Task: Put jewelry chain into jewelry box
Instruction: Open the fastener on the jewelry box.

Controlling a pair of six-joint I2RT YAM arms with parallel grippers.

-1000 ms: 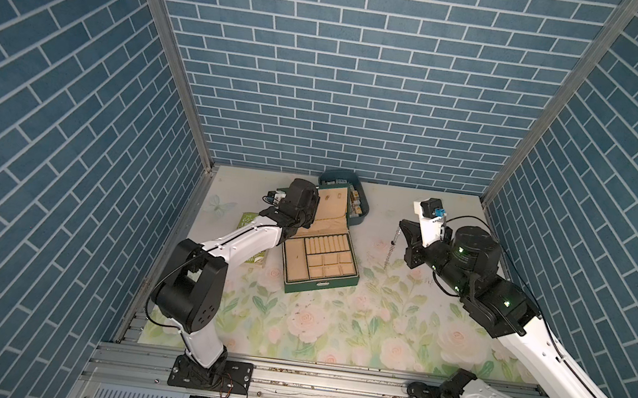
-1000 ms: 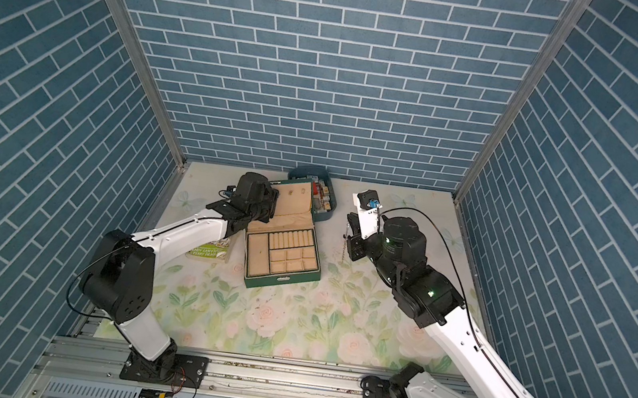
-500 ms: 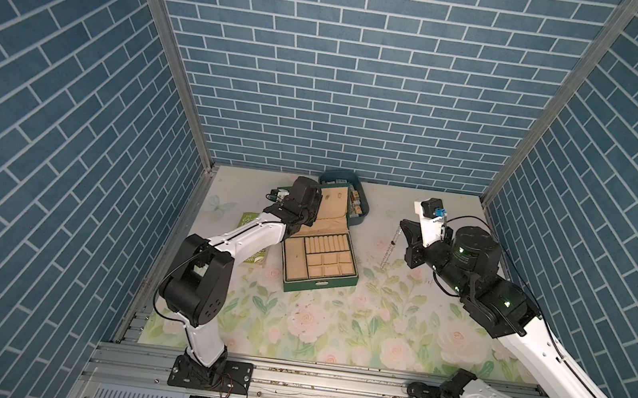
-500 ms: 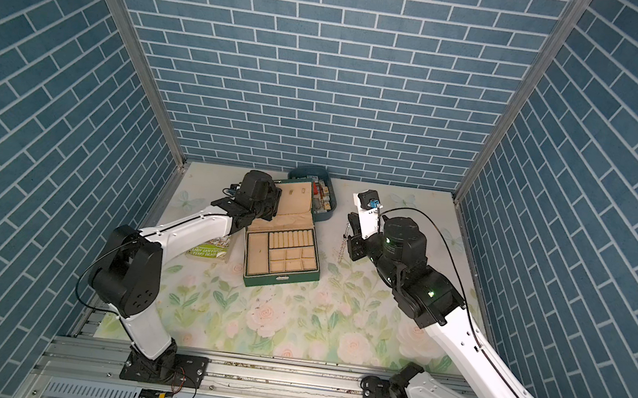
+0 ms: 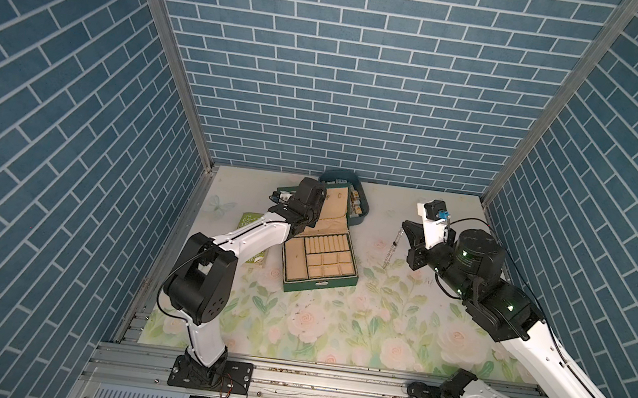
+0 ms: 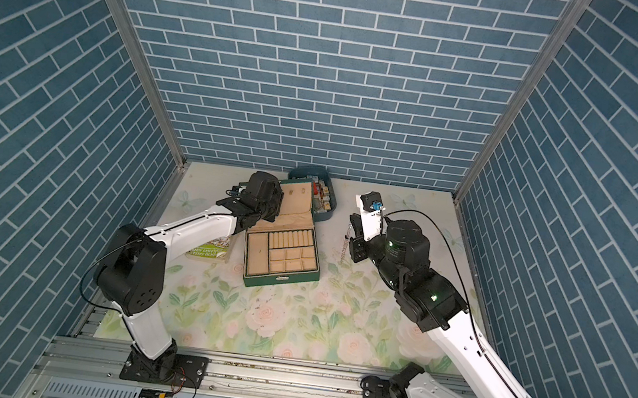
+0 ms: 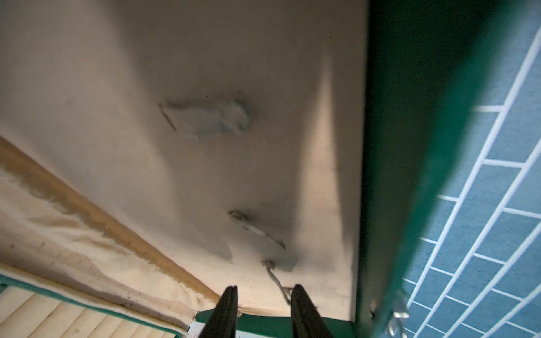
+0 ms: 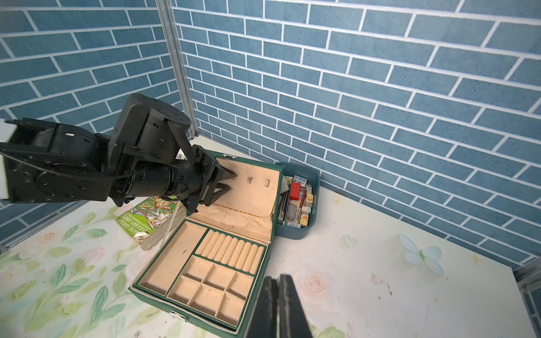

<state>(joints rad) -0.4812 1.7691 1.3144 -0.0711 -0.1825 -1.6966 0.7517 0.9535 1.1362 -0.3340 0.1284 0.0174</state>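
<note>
The left gripper (image 8: 231, 181) is set against the raised lid (image 8: 257, 193), fingers part-open, nothing seen held. The jewelry box (image 5: 319, 261) lies open below it. Apart to its right the jewelry chain (image 5: 392, 247), thin and fine-linked, is hung straight down from the right gripper (image 8: 278, 282), pinched shut on its top

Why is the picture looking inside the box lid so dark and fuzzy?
Left wrist view: the camera sits close to the jewelry box lid, so the lining is blurred and shadowed around the left pincer. Right wrist view: bright, sharp, the same box crisp.
</note>
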